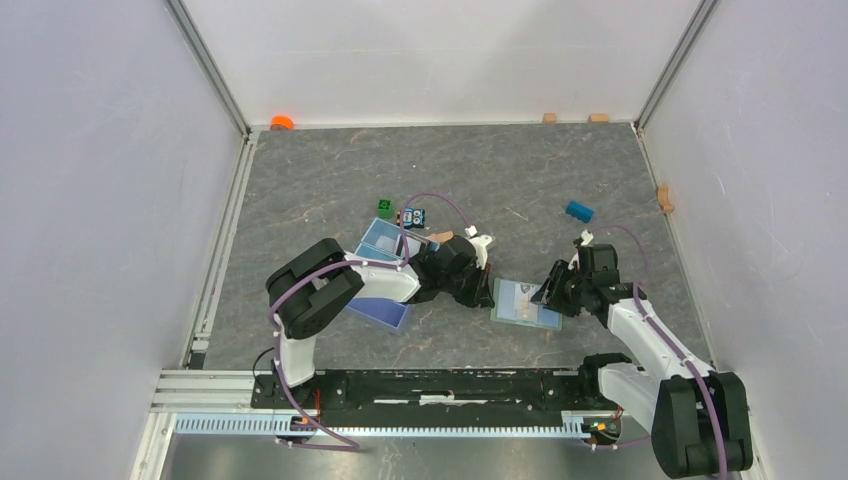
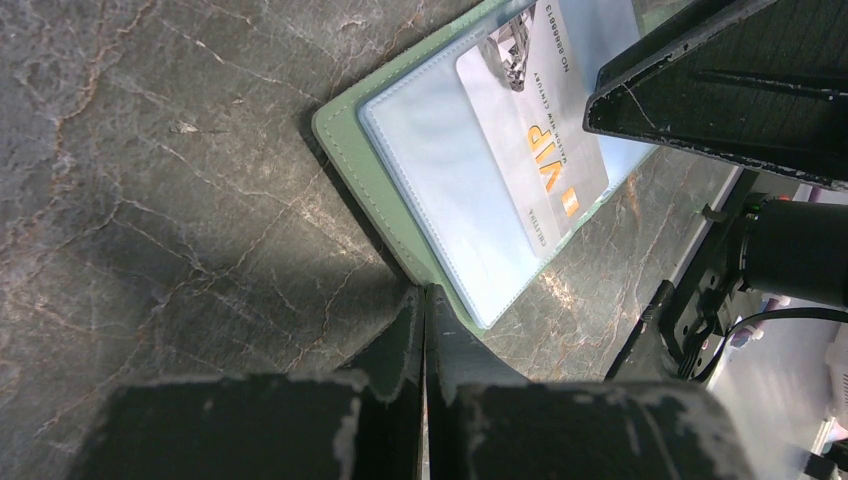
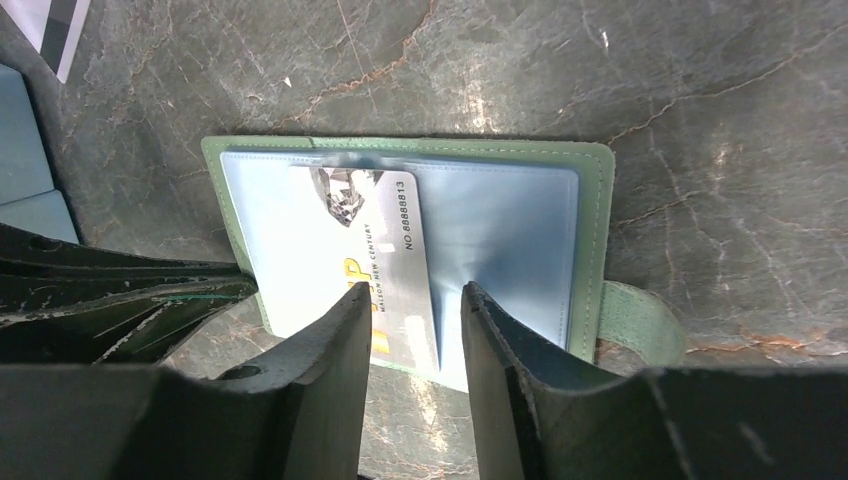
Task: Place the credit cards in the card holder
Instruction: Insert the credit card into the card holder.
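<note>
One striped card (image 3: 48, 28) is seen on the desk beside the tray (image 1: 380, 240), not yet stowed. The left fingers (image 2: 412, 322), pressed together, are set against the card holder (image 1: 512, 305), opened flat near the desk's near edge. A VIP card (image 3: 375, 245) is lodged inside, long axis crosswise to the holder's, unpinched beneath the spread right fingers (image 3: 335, 345).

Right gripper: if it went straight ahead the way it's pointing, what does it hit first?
Most likely the VIP card lying in the open card holder. The right gripper points down at it, fingers apart on either side of the card's near edge. How far above it is unclear.
</note>
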Action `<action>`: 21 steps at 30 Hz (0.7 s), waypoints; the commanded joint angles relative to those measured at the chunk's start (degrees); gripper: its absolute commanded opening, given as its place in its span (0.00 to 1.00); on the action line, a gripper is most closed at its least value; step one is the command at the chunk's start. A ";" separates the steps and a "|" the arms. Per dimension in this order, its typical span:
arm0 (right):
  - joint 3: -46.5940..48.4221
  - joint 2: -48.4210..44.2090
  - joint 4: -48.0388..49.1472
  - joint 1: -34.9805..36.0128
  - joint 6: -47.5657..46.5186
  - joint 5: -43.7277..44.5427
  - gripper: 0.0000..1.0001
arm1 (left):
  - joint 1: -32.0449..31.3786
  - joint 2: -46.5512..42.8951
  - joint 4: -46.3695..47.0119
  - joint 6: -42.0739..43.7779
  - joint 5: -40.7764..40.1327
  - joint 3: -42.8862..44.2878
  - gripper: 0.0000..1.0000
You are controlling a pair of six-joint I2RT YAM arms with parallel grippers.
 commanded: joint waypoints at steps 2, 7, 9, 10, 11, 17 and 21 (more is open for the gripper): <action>0.28 0.19 -3.18 -0.02 -4.07 3.45 0.46 | -0.02 0.26 -1.19 -1.36 0.19 -0.92 0.02; -0.47 0.79 -0.20 0.89 -3.99 0.10 0.46 | -0.04 0.60 -1.19 -1.41 0.73 -0.75 0.02; -0.10 0.90 0.28 2.08 -3.52 0.16 0.47 | -0.02 0.87 -1.19 -1.51 1.06 -0.53 0.02; 0.08 1.00 0.40 2.51 -3.23 0.24 0.47 | -0.08 0.91 -1.19 -1.54 1.13 -0.49 0.02; 0.28 1.16 0.58 3.06 -2.95 0.29 0.47 | -0.08 0.95 -1.19 -1.55 1.10 -0.40 0.02; 2.01 3.11 2.33 6.61 -1.44 0.96 0.44 | -0.08 1.20 -1.19 -1.45 1.52 0.00 0.02; 3.51 5.12 2.94 9.02 -0.68 1.43 0.41 | -0.06 1.58 -1.19 -1.58 2.06 0.31 0.02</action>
